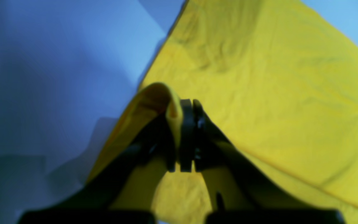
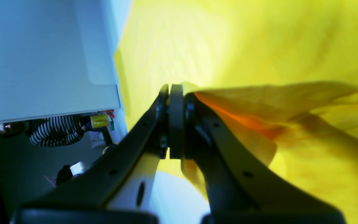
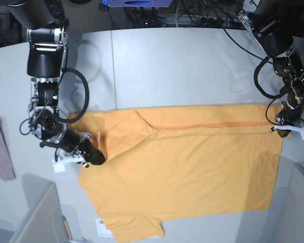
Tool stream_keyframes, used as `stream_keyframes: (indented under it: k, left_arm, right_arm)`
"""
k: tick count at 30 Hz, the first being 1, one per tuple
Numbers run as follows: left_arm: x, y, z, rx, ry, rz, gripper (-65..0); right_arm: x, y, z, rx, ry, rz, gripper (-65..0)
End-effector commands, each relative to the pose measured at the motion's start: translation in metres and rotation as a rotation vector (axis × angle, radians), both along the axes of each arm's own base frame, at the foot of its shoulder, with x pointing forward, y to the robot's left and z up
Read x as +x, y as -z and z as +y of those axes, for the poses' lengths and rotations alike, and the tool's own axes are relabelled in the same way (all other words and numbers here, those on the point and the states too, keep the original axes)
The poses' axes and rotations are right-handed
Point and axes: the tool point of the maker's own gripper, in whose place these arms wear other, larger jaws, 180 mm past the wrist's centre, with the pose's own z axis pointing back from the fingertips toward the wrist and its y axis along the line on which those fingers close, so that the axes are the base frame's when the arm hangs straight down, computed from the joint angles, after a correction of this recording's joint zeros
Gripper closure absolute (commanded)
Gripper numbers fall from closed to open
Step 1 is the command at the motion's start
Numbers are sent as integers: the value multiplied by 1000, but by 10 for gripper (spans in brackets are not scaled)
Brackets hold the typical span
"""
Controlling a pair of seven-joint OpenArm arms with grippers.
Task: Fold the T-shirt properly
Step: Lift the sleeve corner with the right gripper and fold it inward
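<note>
1. Left wrist view: the left gripper is seen with jaws fully closed, a raised fold of the T-shirt pinched between them. The pinch sits at the shirt's edge, so the cloth is lifted into a small hump beside the jaws while the rest is left flat on the tabletop. That grip looks chosen so that an edge can be carried over for a fold. Nothing is seen in the way on this side; only bare tabletop lies next to the edge.

2. Right wrist view: the right gripper is likewise clamped tight, with a bunched fold of the T-shirt caught at the jaws and trailing off to one side. More yellow cloth is spread beyond. A white housing with a coiled cable under it is seen close beside the jaws. What it belongs to cannot be told; it is judged a possible snag point if the cloth is swung that way.

3. Base view: the T-shirt is spread wide across the tabletop, partly folded along its top edge, one sleeve hanging toward the near edge. It is held at opposite ends, one arm per end, which looks suited to keeping it taut. A small pinkish cloth lies well apart off to one side, clear of the shirt. Grey panels stand at the near corners and could limit a downward fold.
</note>
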Motion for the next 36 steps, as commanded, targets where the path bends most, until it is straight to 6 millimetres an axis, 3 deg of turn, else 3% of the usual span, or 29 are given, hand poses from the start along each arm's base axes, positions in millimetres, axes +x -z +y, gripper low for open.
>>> stream_keyframes:
  k: [1, 7, 17, 24, 31, 36]
  left_arm:
    - [14, -21, 7, 30, 4, -57, 0]
    - [20, -15, 8, -4, -9, -51, 0]
    - [25, -19, 13, -13, -51, -57, 0]
    - [32, -25, 13, -15, -59, -72, 0]
    - [32, -25, 13, -15, -59, -72, 0]
    - [31, -13, 19, -40, -71, -40, 0]
  right_arm:
    - [15, -20, -4, 10, 10, -55, 0]
    - [20, -8, -8, 18, 39, -22, 0]
    - [30, -12, -9, 21, 45, -23, 0]
    - [34, -12, 7, -25, 6, -43, 0]
    - [32, 3, 4, -24, 30, -5, 0]
    - [33, 3, 4, -24, 31, -6, 0]
